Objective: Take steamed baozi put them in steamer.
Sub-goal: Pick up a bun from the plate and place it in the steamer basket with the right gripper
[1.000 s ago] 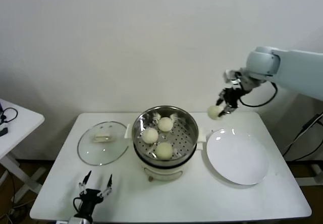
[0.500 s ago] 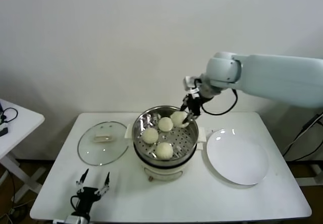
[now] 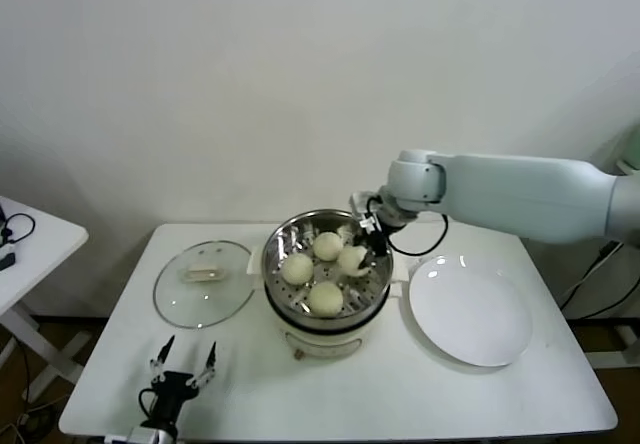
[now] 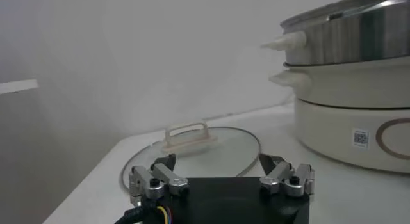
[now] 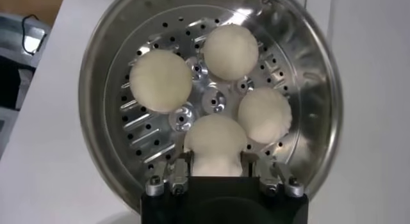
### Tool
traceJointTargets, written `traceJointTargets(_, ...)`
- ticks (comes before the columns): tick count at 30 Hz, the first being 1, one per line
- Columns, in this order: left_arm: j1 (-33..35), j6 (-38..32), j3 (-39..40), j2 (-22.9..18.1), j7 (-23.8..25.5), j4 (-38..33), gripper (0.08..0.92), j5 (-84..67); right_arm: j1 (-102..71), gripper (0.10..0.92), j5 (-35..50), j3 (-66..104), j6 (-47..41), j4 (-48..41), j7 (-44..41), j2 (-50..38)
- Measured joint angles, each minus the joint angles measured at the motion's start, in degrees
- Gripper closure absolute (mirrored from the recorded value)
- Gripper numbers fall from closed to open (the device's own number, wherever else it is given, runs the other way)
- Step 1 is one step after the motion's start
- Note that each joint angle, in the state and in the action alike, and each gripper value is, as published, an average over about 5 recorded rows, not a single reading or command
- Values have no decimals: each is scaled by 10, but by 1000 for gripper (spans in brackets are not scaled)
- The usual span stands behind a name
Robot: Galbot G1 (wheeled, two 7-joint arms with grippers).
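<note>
A: The right gripper (image 3: 362, 247) was seen low inside the steamer (image 3: 372, 234), closed on the fourth baozi (image 5: 215, 141), which was being set down on the perforated floor

B: And the other three baozi (image 5: 160, 80)?

A: They were already lying in the basket, grouped round the centre. The held one was placed just beside its neighbours, and whether it was touching them could not be told for certain

B: So the step in hand was judged to be the last placement?

A: That was the reading. The white plate (image 3: 470, 309) on the bench (image 3: 400, 394) was seen with nothing on it, and no bun was left outside the steamer

B: What was called for next?

A: The jaws would need to be parted and the gripper drawn straight up, so that the soft dough was not dragged and the rim was not struck

B: The left gripper (image 4: 221, 179)?

A: It was parked low at the near edge of the bench, its fingers spread wide and nothing held, facing the glass lid (image 4: 192, 156) that lay beside the pot base (image 4: 352, 139)
</note>
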Motion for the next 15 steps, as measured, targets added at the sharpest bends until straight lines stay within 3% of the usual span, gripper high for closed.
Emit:
traceJointTargets(8, -5, 1, -2, 5, 1, 0, 177, -2, -23, 442, -15, 10, 2, -11, 1, 6)
traceJointTargets(15, -4, 3, -1, 4, 1, -3, 177, -1, -30, 256, -16, 23, 2, -16, 4, 1)
